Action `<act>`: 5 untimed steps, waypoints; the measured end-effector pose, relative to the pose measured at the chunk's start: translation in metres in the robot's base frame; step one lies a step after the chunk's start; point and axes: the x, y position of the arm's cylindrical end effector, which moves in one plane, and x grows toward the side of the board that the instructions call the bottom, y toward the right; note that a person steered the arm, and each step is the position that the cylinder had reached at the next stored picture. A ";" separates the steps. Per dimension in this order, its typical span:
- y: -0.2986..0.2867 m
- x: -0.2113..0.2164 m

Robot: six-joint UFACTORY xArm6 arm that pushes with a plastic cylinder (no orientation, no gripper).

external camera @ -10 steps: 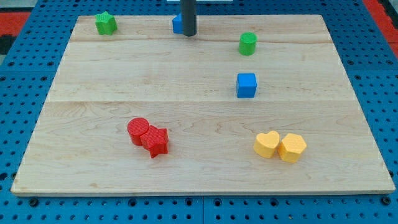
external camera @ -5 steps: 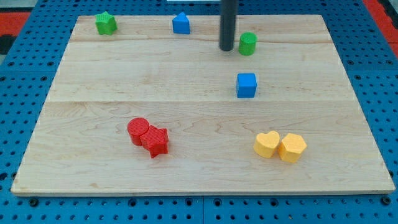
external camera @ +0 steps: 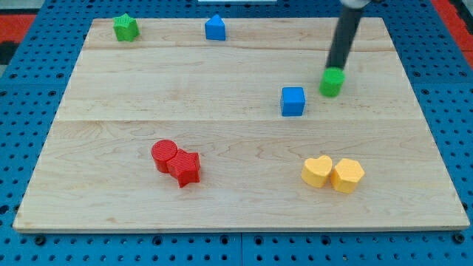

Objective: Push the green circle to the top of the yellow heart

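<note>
The green circle (external camera: 332, 82) sits right of the blue cube (external camera: 293, 101), in the board's upper right part. My tip (external camera: 336, 69) touches the circle's top edge from above. The yellow heart (external camera: 317, 171) lies lower down, well below the circle and slightly to its left. A yellow hexagon (external camera: 347, 175) touches the heart's right side.
A green star (external camera: 126, 27) is at the top left corner. A blue triangle block (external camera: 215, 27) sits at the top edge. A red circle (external camera: 164, 155) and a red star (external camera: 185, 168) touch at the lower left. The wooden board (external camera: 111, 111) ends in blue pegboard.
My tip moved right from the blue block at the top, reached the green circle, and pushed it down and to the right, level with the blue cube's top.
</note>
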 end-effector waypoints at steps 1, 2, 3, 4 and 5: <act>-0.008 0.057; -0.025 0.104; -0.071 0.150; -0.106 0.177; -0.093 0.211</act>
